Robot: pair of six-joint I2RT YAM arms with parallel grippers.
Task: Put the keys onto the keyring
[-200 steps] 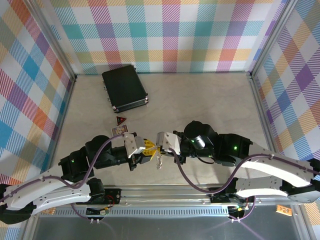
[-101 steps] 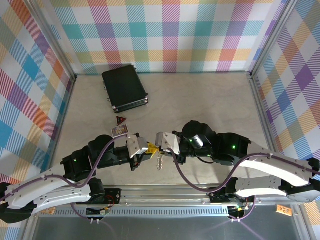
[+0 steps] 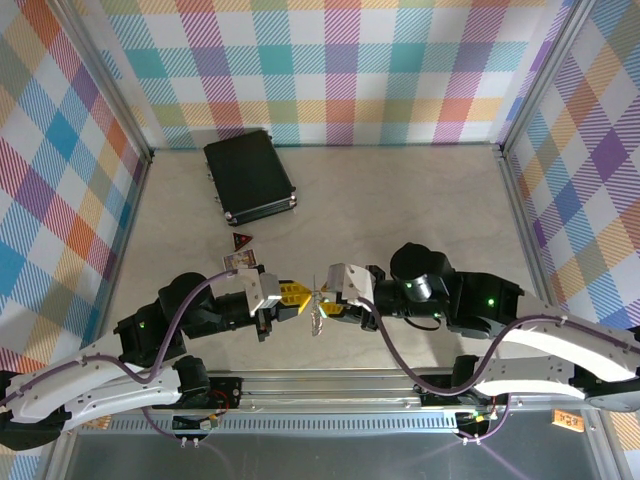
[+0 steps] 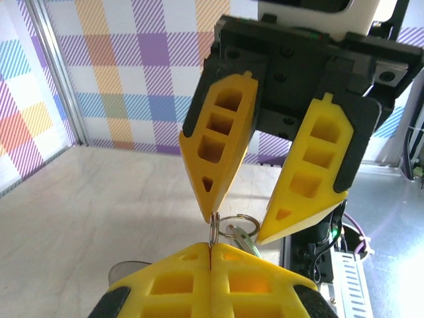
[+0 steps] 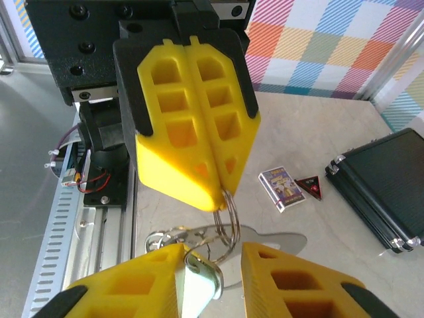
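My left gripper (image 4: 212, 246) is shut on a thin silver split ring of the keyring (image 4: 214, 228), holding it up edge-on. In the right wrist view the left gripper (image 5: 218, 192) comes down from above, and several linked rings hang from its tips over the flat silver keyring plate (image 5: 278, 242). My right gripper (image 5: 212, 250) stands open around those rings. The key's (image 5: 199, 288) pale teal head lies against its left finger. From the left wrist, the right gripper (image 4: 237, 226) faces me, one fingertip touching the ring, the key (image 4: 246, 240) behind. Overhead, both grippers meet at the keyring (image 3: 317, 318).
A black case (image 3: 248, 177) lies at the back left. A small card box (image 3: 240, 261) and a red triangle (image 3: 241, 240) sit just beyond the left gripper. The metal base rail (image 3: 330, 385) runs along the front edge of the table.
The right arm has drawn back to the right, and the left arm has shifted slightly left. The keyring still hangs between the two grippers.
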